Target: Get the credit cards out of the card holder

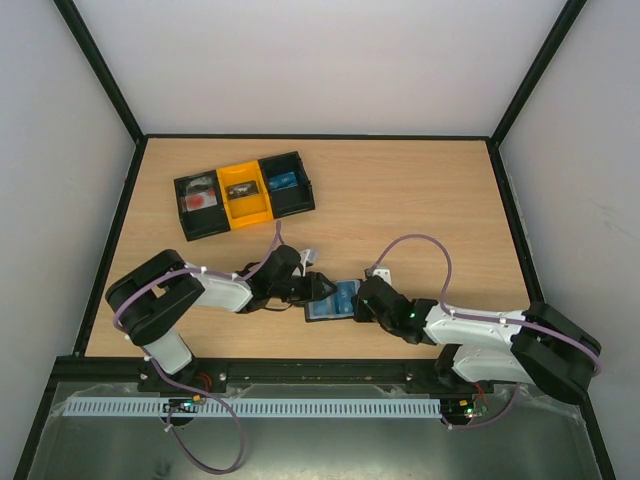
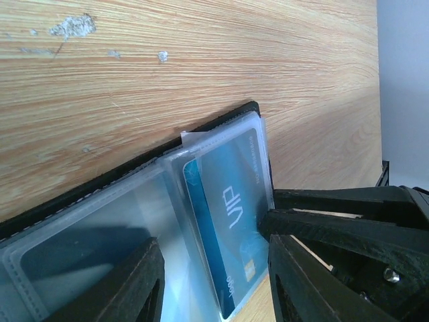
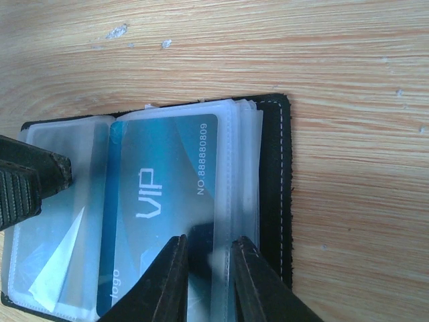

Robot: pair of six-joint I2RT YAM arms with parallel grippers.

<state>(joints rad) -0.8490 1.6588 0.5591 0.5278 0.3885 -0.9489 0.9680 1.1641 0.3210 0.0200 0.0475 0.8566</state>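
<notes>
Low at six o'clock, both bent arms (image 1: 215, 290) (image 1: 470, 325) faced inward: left gripper (image 2: 214, 245) wide over the black folding card holder (image 3: 271, 168); right gripper (image 3: 209, 245) narrow astride its light-blue plastic card (image 3: 161, 168), grip unclear.

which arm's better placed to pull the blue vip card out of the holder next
Left, probably. The right end effector has its fingers narrowly astride the edge of the blue card, while the left end effector stands wide open over the clear pockets of the card holder, around the card's exposed edge.

Black wallet (image 1: 322, 309) lies on the tabletop (image 1: 420, 200), blue card (image 1: 346, 297) showing. I have left fingers (image 1: 308, 290) and right fingers (image 1: 362, 301) meeting over it. Tray (image 1: 243, 193) sits well behind.
</notes>
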